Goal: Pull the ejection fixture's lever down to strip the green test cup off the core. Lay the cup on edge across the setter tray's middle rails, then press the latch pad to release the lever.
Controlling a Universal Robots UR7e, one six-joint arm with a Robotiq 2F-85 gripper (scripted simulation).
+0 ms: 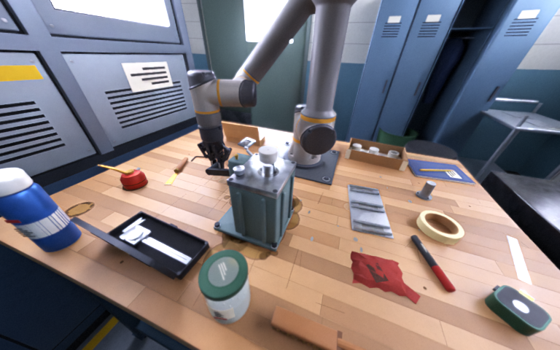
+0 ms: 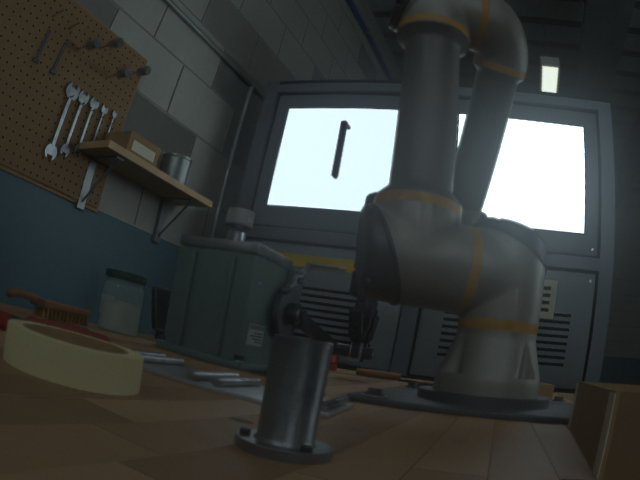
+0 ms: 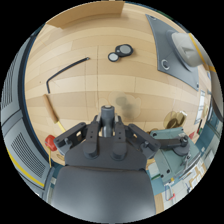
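Note:
The fixture's dark lever (image 3: 107, 120) sits in my gripper (image 3: 107, 122), which is closed around its cylindrical handle at the far left side of the ejection fixture (image 1: 259, 200). The lever arm runs from the handle back to a pivot on the fixture's side (image 3: 184, 139). The fixture is a teal box with a grey top plate, carrying a white capped post (image 1: 268, 154) and two short studs. I cannot make out a green cup in these frames. The grey setter tray (image 1: 368, 210) with raised rails lies flat on the bench to the right of the fixture.
The bench's back edge and the grey wall cabinets stand close behind my gripper. A red oil can (image 1: 133, 178), a wooden-handled tool (image 1: 178, 168) and a bent hex key (image 3: 63, 70) lie nearby. The arm's base plate (image 1: 314, 170) sits behind the fixture, a black tray (image 1: 157, 243) in front.

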